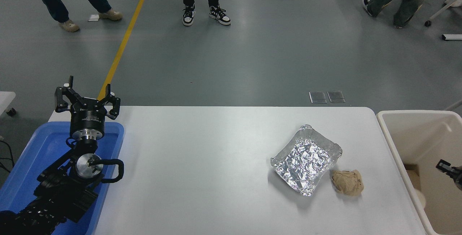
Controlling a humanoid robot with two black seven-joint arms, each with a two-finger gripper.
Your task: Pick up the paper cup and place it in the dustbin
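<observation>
Right pincer [449,170] inside dustbin [391,144]; grip state cannot be told.
Paper cup [418,198] lies low in the dustbin, partly hidden by its rim. Left pincer [86,96] parked far from the dustbin, fingers spread, holding nothing. Foil tray [306,157] on desk [202,170] near the dustbin.

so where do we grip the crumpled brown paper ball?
Take the crumpled brown paper ball across its middle, from above. It is a low rounded lump, and the square foil tray crowds its left, so set the pincer fingers near-to-far.

Foil tray [306,158] left of paper ball [347,182], dustbin [399,155] rightmost.
</observation>
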